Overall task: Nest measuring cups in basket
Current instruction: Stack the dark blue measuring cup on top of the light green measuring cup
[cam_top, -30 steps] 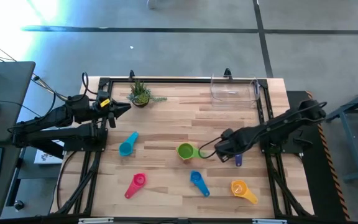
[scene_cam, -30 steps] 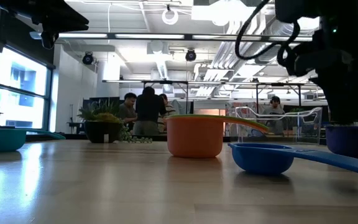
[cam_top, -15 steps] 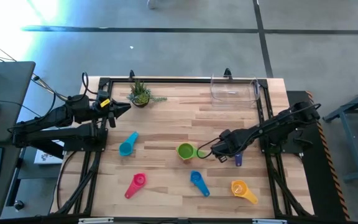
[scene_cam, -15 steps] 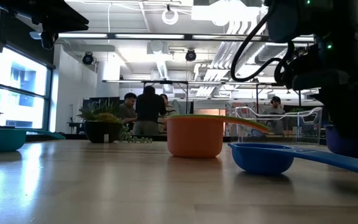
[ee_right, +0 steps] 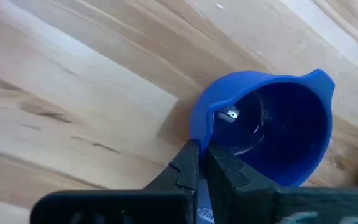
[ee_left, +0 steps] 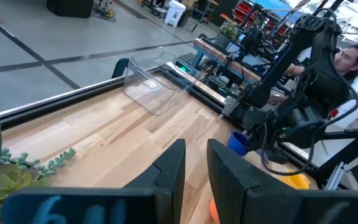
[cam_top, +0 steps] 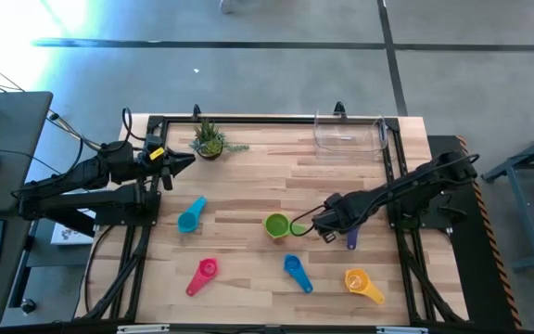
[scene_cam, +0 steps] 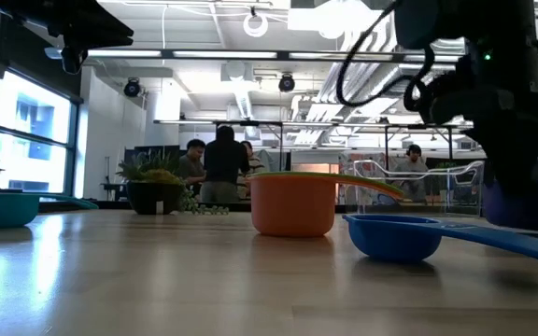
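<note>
On the wooden surface [cam_top: 248, 186], the right pincer [ee_right: 201, 163] had pinched shut on the rim of a deep, round blue-purple plastic measuring cup [ee_right: 272, 124].

A pale striped wood table [cam_top: 248, 186] holds a teal cup [cam_top: 190, 217], a pink cup [cam_top: 202, 275], a green cup [cam_top: 277, 225], a blue cup [cam_top: 295, 271], a yellow cup [cam_top: 362, 283], a purple-blue cup [ee_right: 272, 127], a clear basket [cam_top: 349, 133] and a green plant [cam_top: 209, 139] between black arms.
</note>
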